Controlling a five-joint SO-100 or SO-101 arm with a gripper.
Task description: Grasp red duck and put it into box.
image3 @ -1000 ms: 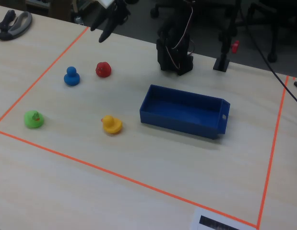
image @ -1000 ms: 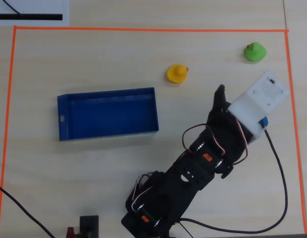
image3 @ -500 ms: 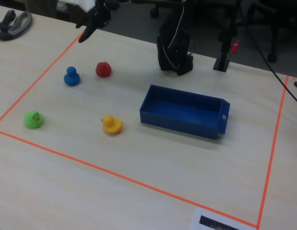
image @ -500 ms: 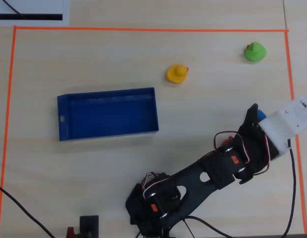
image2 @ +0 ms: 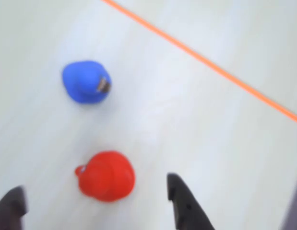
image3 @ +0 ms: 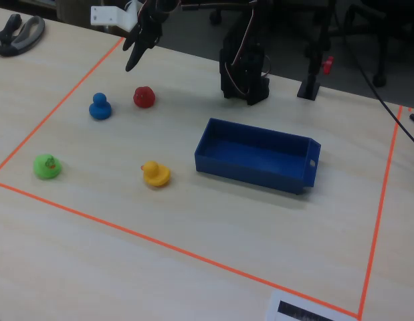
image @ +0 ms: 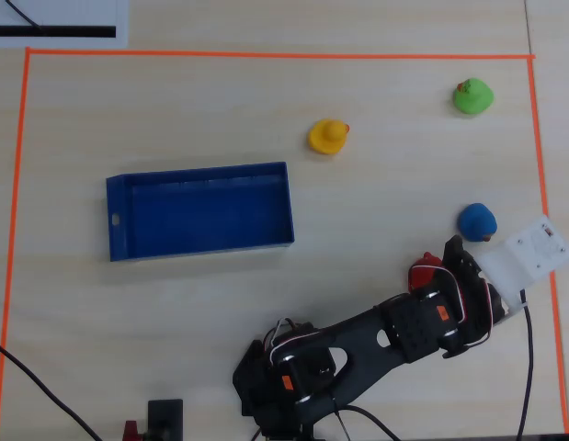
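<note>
The red duck [image: 422,274] sits on the table near the right side of the overhead view, partly hidden under the arm. In the wrist view the red duck [image2: 107,176] lies between my two dark fingertips [image2: 176,189] without touching either. My gripper [image2: 93,196] is open and empty, and in the fixed view it [image3: 135,53] hangs above and behind the red duck [image3: 144,97]. The blue box [image: 201,172] lies empty at the centre left of the overhead view and to the right in the fixed view [image3: 250,175].
A blue duck [image: 477,221] sits close beyond the red one and also shows in the wrist view [image2: 86,81]. A yellow duck [image: 327,137] and a green duck [image: 472,96] stand farther off. Orange tape [image: 540,165] borders the work area.
</note>
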